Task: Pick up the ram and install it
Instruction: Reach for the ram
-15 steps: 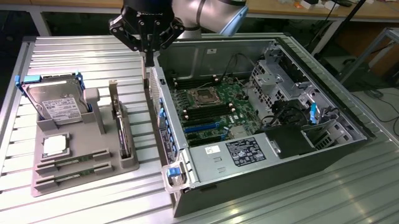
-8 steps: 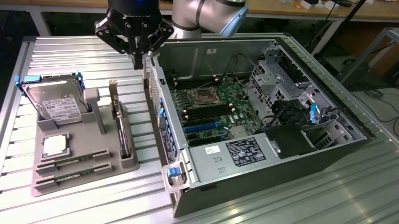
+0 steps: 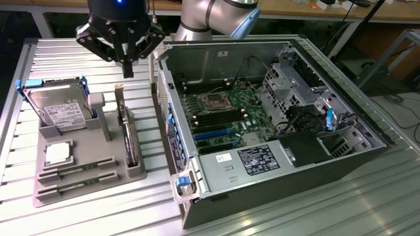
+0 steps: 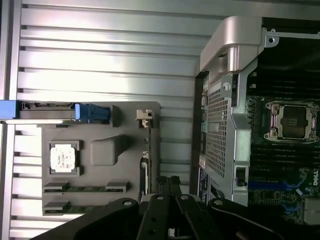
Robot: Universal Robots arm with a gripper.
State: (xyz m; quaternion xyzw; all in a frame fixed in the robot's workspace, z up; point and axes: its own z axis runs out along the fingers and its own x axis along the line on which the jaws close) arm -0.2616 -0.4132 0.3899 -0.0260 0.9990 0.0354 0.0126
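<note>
- Plainly closed on nothing: gripper (image 3: 127,73), fingertips pressed together and pointing down.
- Hangs in the air over the table (image 3: 39,59), near the far end of the card (image 3: 125,129), between drive (image 3: 59,110) and case (image 3: 276,157) in the exterior view; touches none of them.
- Lies flat in a slot at the near end of the tray (image 3: 85,186), on the exterior view's left and well apart from the gripper: ram (image 3: 74,171).
- Rests just beside it and parallel, in the next slot: second ram (image 3: 69,188).
- Appears from the wrist as two thin green strips, ram (image 4: 85,188) and second ram (image 4: 75,206), each held between grey end blocks on the tray (image 4: 95,127), with the gripper (image 4: 168,181) off to one side of them.
- Sits in a square pocket just beside the ram, silver lid up: CPU (image 3: 58,153), also CPU (image 4: 64,157).
- Leans back in its holder at the tray's far end, white label showing, blue rails on its sides: drive (image 4: 47,111).
- Stands on edge in a long slot along the tray's case-side border: card (image 4: 145,170).
- Lies on its side, panel off, just beside the tray: case (image 4: 225,115).
- Faces up inside it: board (image 3: 226,120), with a socket (image 3: 215,102) and long dark slots on either side; same socket (image 4: 292,120) from the wrist.
</note>
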